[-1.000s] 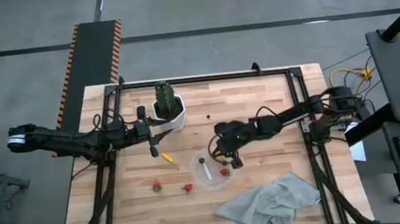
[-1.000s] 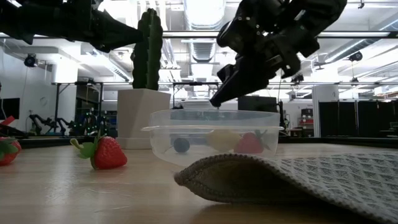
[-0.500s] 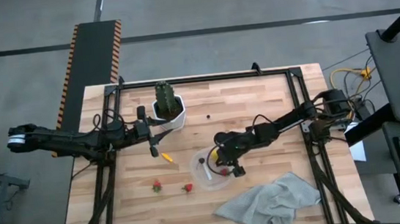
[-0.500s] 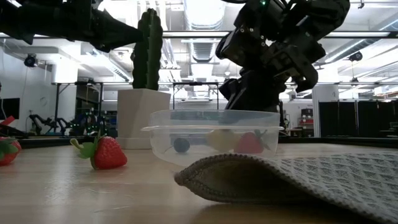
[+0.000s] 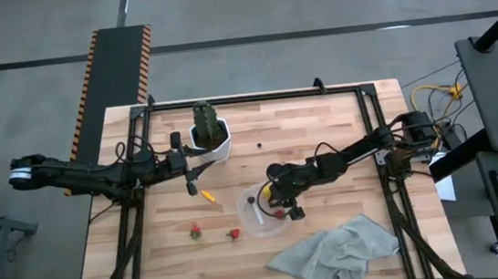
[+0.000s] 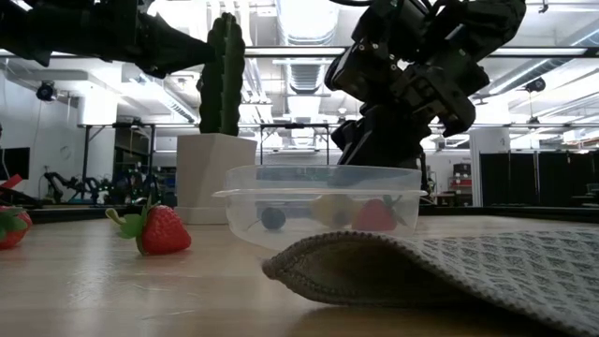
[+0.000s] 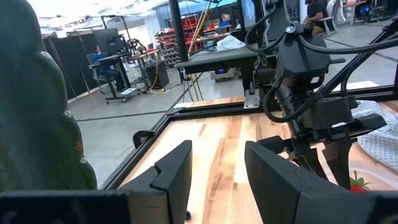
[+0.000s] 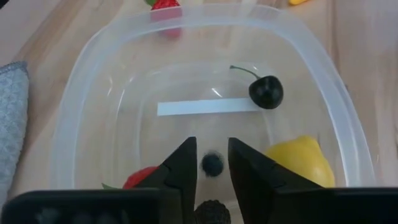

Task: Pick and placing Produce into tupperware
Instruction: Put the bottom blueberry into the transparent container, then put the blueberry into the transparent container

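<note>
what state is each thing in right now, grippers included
tupperware: open, no lid, upright on the table
lemon: inside the tupperware
cherry: inside the tupperware
small dark berry: inside the tupperware, between the right gripper's fingers
right gripper: open, low over the tupperware
left gripper: open, empty, beside the cactus
two strawberries: on the table, outside
cloth: crumpled on the table

right fingers (image 8: 211,171): slightly parted inside tub (image 8: 93,68), small dark berry (image 8: 212,163) in the gap | cherry (image 8: 266,91) ahead, lemon (image 8: 301,158) beside one finger, strawberry (image 8: 140,177) beside the other, walls all round | cloth (image 5: 337,245) near tub | left fingers (image 7: 214,171): parted, bare surface (image 7: 217,134) ahead, cactus (image 7: 34,106) close beside
</note>
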### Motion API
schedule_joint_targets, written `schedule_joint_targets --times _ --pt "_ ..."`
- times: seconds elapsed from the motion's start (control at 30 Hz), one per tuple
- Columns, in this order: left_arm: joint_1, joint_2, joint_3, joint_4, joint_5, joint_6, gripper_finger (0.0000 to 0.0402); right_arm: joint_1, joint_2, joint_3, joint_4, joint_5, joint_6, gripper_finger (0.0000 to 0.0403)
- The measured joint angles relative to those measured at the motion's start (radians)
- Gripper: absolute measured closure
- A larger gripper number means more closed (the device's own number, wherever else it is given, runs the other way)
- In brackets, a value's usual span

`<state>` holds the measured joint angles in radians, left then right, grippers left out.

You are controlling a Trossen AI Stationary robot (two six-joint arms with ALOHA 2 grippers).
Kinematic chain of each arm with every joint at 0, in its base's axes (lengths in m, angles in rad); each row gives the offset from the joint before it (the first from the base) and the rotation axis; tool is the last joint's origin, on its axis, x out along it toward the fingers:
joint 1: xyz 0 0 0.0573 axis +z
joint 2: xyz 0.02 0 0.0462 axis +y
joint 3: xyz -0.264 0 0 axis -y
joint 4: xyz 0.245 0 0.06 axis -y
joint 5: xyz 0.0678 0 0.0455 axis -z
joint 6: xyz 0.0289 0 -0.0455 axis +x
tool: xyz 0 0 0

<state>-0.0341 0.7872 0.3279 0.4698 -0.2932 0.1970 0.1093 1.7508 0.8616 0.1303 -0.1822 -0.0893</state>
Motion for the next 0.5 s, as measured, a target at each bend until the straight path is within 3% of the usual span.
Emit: schedule_joint_targets --times 0.23,0.5 --pt "0.0 0.0 0.0 0.0 0.0 0.0 0.0267 -0.002 0.0 0.0 0.006 0.004 -0.001 0.0305" --pt "0.0 0.0 0.0 0.001 0.0 0.001 0.0267 -0.057 -0.009 0.069 0.011 0.082 -0.131 0.0312"
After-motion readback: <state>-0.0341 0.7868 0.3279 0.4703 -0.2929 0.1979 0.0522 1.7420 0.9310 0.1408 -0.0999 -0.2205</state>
